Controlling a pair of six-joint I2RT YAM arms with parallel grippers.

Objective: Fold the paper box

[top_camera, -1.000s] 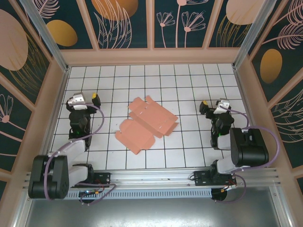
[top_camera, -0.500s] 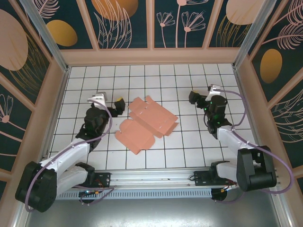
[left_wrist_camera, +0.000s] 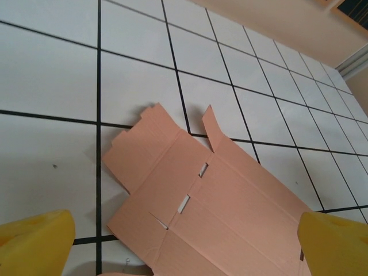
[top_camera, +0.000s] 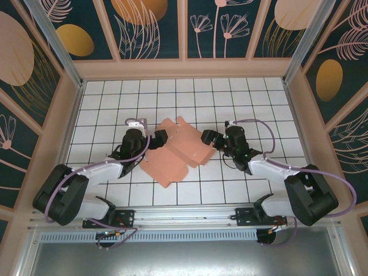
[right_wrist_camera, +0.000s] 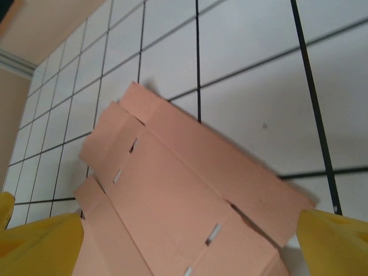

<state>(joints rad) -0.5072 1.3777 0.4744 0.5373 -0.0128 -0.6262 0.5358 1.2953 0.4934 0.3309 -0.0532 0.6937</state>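
Observation:
The paper box point(top_camera: 179, 150) is a flat salmon-pink die-cut sheet with flaps, creases and small slots, lying in the middle of the tiled floor. My left gripper point(top_camera: 157, 138) is at the sheet's left edge, low and open. In the left wrist view its yellow fingertips point(left_wrist_camera: 35, 242) stand far apart, and the paper box point(left_wrist_camera: 230, 213) lies flat below between them. My right gripper point(top_camera: 209, 138) is at the sheet's right edge, also open. Its yellow fingertips point(right_wrist_camera: 336, 244) straddle the paper box point(right_wrist_camera: 184, 190) from above, and a side flap point(right_wrist_camera: 253, 172) is slightly raised. Neither gripper holds anything.
The white tiled floor point(top_camera: 241, 103) with black grid lines is ringed by peach walls at the back point(top_camera: 184, 68), left point(top_camera: 54, 132) and right point(top_camera: 313, 132). A metal rail point(top_camera: 184, 215) with the arm bases runs along the near edge.
Both arms have swung inward from the sides and now reach low over the sheet's left and right edges. The sheet has not moved, and both grippers stay open.

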